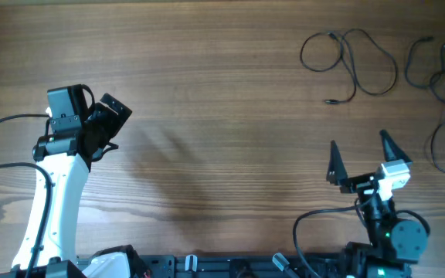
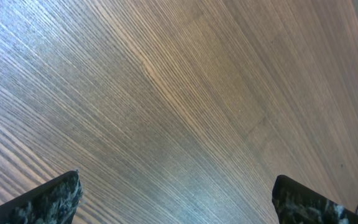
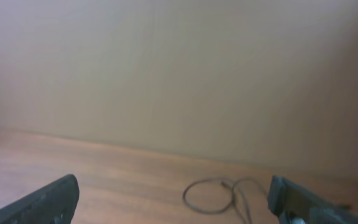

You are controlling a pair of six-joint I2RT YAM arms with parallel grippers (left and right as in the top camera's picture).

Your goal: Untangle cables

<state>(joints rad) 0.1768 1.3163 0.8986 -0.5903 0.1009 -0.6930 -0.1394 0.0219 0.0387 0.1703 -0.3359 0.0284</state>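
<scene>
Wide wooden tabletop (image 1: 222, 116), and both arms are empty: the left pincer (image 2: 176, 184) is spread open over bare wood and the right pincer (image 1: 358, 140) gapes nearer the work. My worry is that it bites where two strands cross and cinches a loop tight, or drags the lot off the right edge. The cables (image 1: 349, 54) lie in the far right corner, one sprawling left to right, another running far-to-near along the edge, a small plug (image 1: 329, 101) pointing left.

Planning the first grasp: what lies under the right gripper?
Only bare table shows between the right gripper's open jaws; the cables lie beyond it. Wood beneath its body is hidden.
</scene>
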